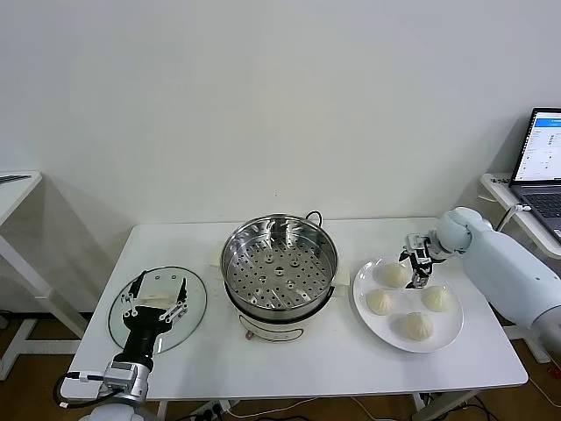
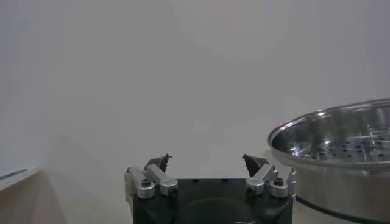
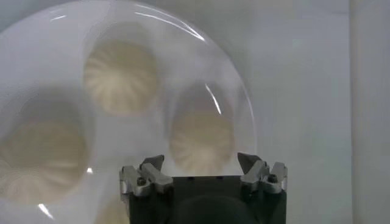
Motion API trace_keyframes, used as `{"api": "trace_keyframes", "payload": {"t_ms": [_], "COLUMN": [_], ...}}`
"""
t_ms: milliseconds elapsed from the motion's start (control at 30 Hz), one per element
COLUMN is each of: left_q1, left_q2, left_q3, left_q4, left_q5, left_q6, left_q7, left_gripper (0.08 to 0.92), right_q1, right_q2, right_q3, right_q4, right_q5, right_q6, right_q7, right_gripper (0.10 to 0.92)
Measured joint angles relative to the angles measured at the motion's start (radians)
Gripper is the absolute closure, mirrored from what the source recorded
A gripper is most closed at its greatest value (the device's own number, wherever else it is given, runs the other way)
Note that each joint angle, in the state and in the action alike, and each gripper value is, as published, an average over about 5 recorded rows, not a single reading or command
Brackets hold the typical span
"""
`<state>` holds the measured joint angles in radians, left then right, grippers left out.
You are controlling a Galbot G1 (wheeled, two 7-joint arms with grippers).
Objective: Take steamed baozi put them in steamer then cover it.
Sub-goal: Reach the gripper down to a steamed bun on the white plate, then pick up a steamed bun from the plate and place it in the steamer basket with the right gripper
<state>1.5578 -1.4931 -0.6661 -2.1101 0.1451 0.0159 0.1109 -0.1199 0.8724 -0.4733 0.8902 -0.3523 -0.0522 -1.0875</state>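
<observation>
The steamer (image 1: pixel 279 267), a shiny steel pot with a perforated tray, stands open at the table's centre; it also shows in the left wrist view (image 2: pixel 341 152). The glass cover (image 1: pixel 188 320) with its white handle (image 1: pixel 159 294) lies flat to the steamer's left. My left gripper (image 1: pixel 156 305) is open high above the table. Four cream baozi (image 1: pixel 379 302) sit on a white plate (image 1: pixel 361 311) to the steamer's right. My right gripper (image 1: pixel 419 267) is open and empty above the plate's far side, over one baozi (image 3: pixel 201 137), jaws either side of it (image 3: pixel 201 161).
A laptop (image 1: pixel 543 162) sits on a side stand at the far right. Another white table (image 1: pixel 17 186) stands at the far left. The steamer's black cord (image 1: pixel 314 216) runs behind it. Bare tabletop (image 1: pixel 316 360) lies in front of the steamer.
</observation>
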Motion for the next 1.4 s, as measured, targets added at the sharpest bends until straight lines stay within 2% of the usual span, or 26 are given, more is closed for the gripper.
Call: {"api": "trace_keyframes", "payload": {"t_ms": [267,533,800,1133,1400], "left_q1": [0.0,-0.001,0.001,0.009,0.019], "left_q2": [-0.001,-0.001,-0.004,-0.002,0.007], "left_q3": [-0.001,-0.001,0.0,0.006,-0.001], "left_q4": [0.001,0.002,0.004,-0.009,-0.018], "left_q5": [0.004,0.005,0.01,0.02,0.023], "left_q6": [-0.004,-0.006,-0.009,-0.009,-0.008], "left_q7": [0.0,0.0,0.0,-0.002,-0.003], "left_gripper": [0.177,0.177,0.177,0.177,0.177], "right_q1": [0.001,0.0,0.008,0.14,0.412], "right_q2": [0.027,0.037,0.011,-0.138,-0.219], "right_q3": [0.004,0.006,-0.011,-0.146,-0.37], "right_q4": [-0.025,-0.029,0.003,0.194,0.421], "right_q5": [-0.018,-0.025,-0.004,0.117,0.198], "right_q6": [0.003,0.006,0.009,0.049,0.186], "right_q7": [0.01,0.017,0.01,-0.024,-0.066], "right_gripper": [0.211,0.375,0.389,0.388,0.381]}}
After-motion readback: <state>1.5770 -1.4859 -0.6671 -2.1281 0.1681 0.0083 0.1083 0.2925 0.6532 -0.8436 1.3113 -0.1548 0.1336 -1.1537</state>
